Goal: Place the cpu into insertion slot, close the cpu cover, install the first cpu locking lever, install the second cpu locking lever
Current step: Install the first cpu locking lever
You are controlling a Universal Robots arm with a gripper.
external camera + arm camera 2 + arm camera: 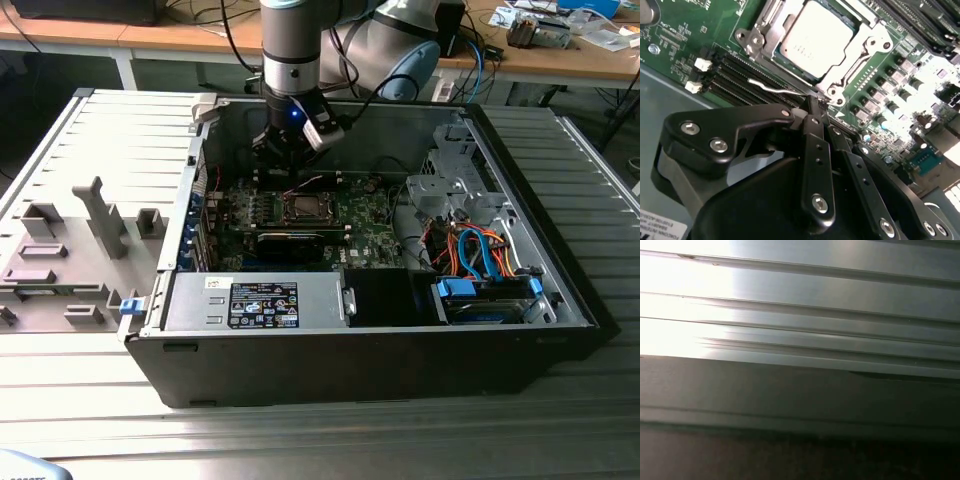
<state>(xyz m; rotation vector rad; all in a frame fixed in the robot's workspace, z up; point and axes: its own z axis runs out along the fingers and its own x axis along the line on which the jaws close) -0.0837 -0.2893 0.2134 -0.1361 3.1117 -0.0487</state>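
Observation:
The cpu (815, 37) lies flat in the insertion slot (300, 208) on the green board, grey-beige face up. The silvery cpu cover (860, 55) is down around it, framing the chip. A thin wire locking lever (771, 87) runs along the socket's near side, standing slightly off the board. My gripper (813, 102) is shut, black fingers (816, 145) pressed together, tips right at the lever's end by the socket corner. In the exterior view the gripper (283, 160) hangs inside the open case just behind the socket.
Long black memory slots (737, 75) lie beside the lever. The case holds a power supply (265, 303) at the front, a drive cage (450, 180) and coloured cables (480, 255) on the exterior view's right. A grey plate with part holders lies at the left.

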